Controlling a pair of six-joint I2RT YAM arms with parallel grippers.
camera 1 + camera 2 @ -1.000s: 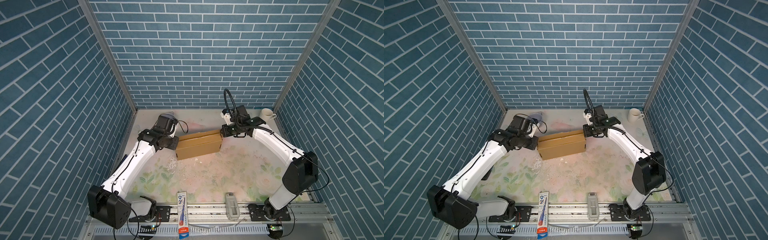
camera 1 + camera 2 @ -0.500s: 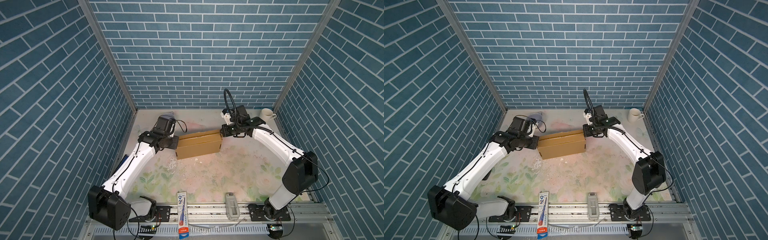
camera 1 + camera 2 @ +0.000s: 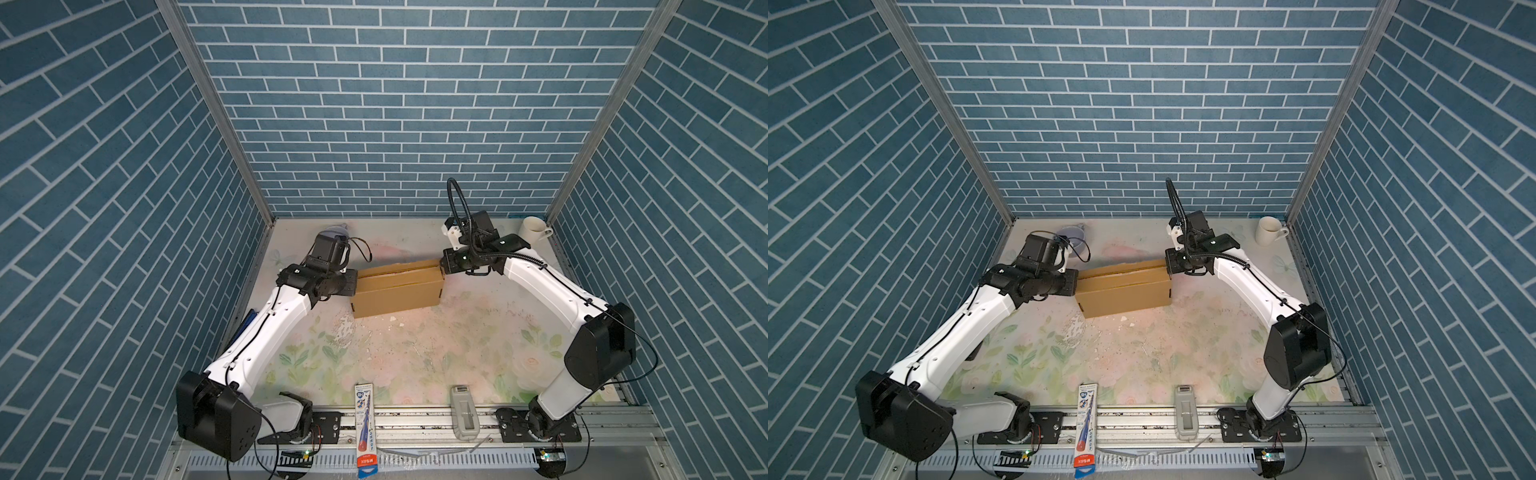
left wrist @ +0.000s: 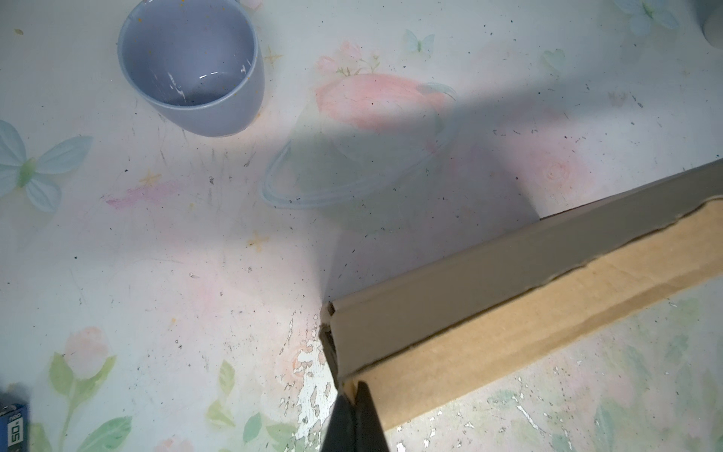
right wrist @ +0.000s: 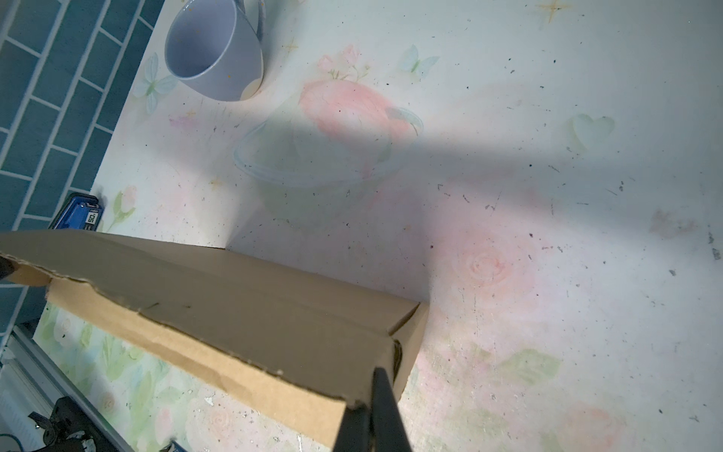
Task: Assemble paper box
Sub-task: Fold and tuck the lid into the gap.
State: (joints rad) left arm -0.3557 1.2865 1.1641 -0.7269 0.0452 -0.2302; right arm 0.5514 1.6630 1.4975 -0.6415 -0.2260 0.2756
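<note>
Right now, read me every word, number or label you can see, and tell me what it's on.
"50": on the blue packet; the word beside it is blurred.
Too small to read: print on the blue-and-red pack at the front rail.
No print shows on the paper box.

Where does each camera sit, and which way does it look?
Both top views: high at the front, looking down toward the back wall; whole left arm, right arm, paper box.
Left wrist: on the left arm, looking past the shut left gripper at a box corner and grey-blue mug.
Right wrist: likewise, past the shut right gripper, from the box's other end.
Shared: both wrist views show box and mug.
</note>
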